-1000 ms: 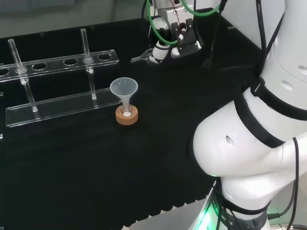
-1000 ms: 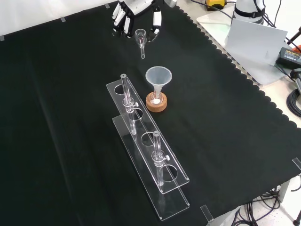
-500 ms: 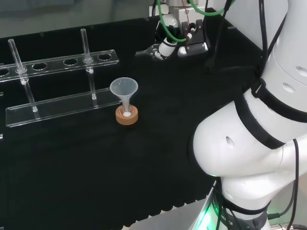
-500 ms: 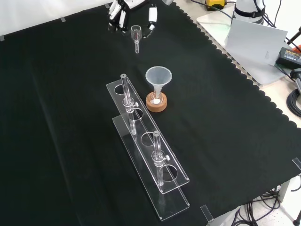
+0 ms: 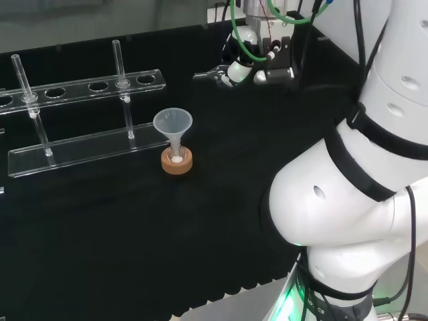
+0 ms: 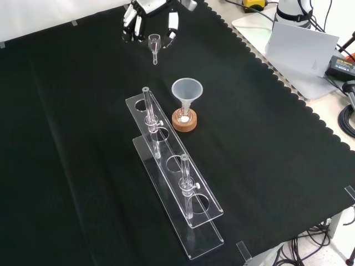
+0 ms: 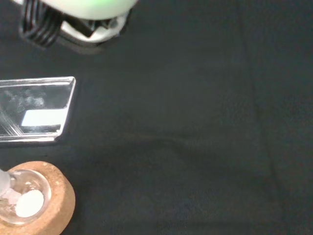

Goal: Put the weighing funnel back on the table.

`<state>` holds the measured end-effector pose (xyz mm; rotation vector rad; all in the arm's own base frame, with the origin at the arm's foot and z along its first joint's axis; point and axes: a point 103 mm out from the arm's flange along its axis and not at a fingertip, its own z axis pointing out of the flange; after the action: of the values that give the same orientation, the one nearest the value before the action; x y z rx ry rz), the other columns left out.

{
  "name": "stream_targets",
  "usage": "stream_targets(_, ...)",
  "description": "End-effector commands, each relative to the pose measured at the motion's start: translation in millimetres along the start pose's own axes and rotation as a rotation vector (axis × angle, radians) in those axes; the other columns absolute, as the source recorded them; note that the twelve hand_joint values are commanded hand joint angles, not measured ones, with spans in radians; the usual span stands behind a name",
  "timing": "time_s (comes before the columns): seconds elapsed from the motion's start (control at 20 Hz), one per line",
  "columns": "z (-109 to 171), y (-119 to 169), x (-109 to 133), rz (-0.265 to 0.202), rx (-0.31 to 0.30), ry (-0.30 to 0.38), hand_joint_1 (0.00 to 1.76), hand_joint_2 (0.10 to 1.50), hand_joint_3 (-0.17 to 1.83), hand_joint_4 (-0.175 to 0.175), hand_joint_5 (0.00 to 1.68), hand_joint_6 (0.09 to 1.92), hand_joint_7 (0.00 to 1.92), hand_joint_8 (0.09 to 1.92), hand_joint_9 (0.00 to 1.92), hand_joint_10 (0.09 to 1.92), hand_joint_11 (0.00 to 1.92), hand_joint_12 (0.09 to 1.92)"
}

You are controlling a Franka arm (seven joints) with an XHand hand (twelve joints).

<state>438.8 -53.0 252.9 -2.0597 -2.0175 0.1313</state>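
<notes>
The weighing funnel [image 6: 154,43] is a small clear piece held on its side, its short stem pointing toward the front. The black and white hand [image 6: 145,12] is shut on it at the far top of the front view, with fingers on one side and the thumb on the other. In the head view the hand [image 5: 242,67] is at the back of the cloth, and the weighing funnel [image 5: 206,75] sticks out to its left. The stem does not touch the cloth.
The big funnel [image 6: 187,88] stands in a small flask on a cork ring [image 6: 184,121] mid-cloth. A clear test tube rack [image 6: 172,183] with two tubes stretches toward the front. The wrist view shows the cork ring [image 7: 54,196] and the rack's end [image 7: 36,110]. Grey boxes and cables lie off the cloth's right edge.
The hand has carried the weighing funnel leftward and slightly up in the front view, rightward and farther back in the head view. Nothing else has moved.
</notes>
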Motion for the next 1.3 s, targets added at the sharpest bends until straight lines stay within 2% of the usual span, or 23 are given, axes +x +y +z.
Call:
stream_targets(0.05, 27.3, 28.8, -29.2, 0.016, 0.008, 0.091, 1.12, 0.64, 0.73, 0.175, 1.23, 0.77, 0.4, 0.64, 0.72, 0.5, 0.55, 1.26)
stream_targets(0.75, 88.9, 71.1, -56.1, 0.02, 0.045, 0.141, 1.12, 0.63, 0.73, 0.175, 1.23, 0.78, 0.41, 0.65, 0.73, 0.5, 0.56, 1.26)
stream_targets(1.3, 134.0, 91.4, -63.6, 0.009, 0.094, 0.136, 1.12, 0.63, 0.73, 0.175, 1.23, 0.78, 0.42, 0.65, 0.73, 0.5, 0.56, 1.26)
